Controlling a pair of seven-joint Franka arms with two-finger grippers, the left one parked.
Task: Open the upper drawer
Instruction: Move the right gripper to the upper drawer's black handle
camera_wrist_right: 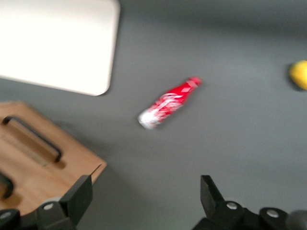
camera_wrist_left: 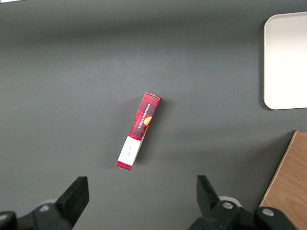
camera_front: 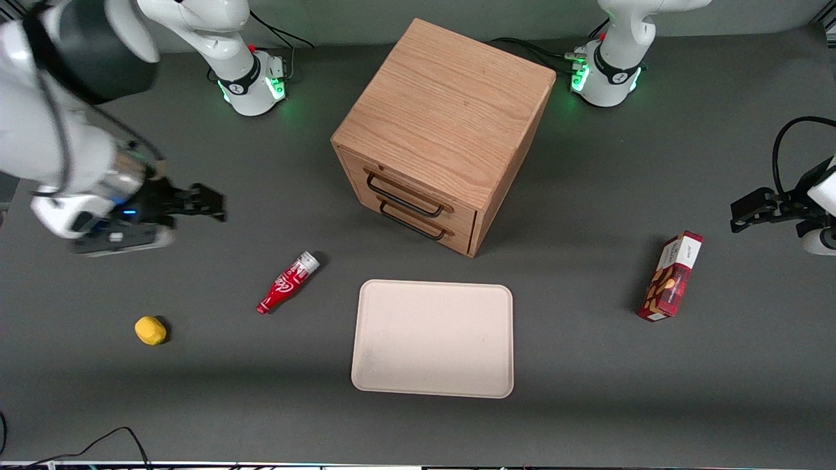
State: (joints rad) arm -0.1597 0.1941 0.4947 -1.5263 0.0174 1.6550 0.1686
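Note:
The cube-shaped oak cabinet (camera_front: 444, 111) stands mid-table. Its upper drawer (camera_front: 418, 189) is closed, with its long black wire handle (camera_front: 406, 194) above the matching lower drawer (camera_front: 424, 230). My right gripper (camera_front: 212, 203) is open and empty. It hovers above the table toward the working arm's end, well apart from the cabinet and level with the drawer fronts. In the right wrist view the gripper (camera_wrist_right: 146, 191) hangs over bare table beside the cabinet's front corner. Both drawers show there: the lower one's handle (camera_wrist_right: 33, 138) and a sliver of the upper drawer (camera_wrist_right: 21, 194).
A red bottle (camera_front: 287, 282) lies on the table between the gripper and a cream tray (camera_front: 432, 338). The tray lies in front of the cabinet, nearer the camera. A yellow object (camera_front: 150, 330) sits nearer the camera than the gripper. A red box (camera_front: 671, 277) stands toward the parked arm's end.

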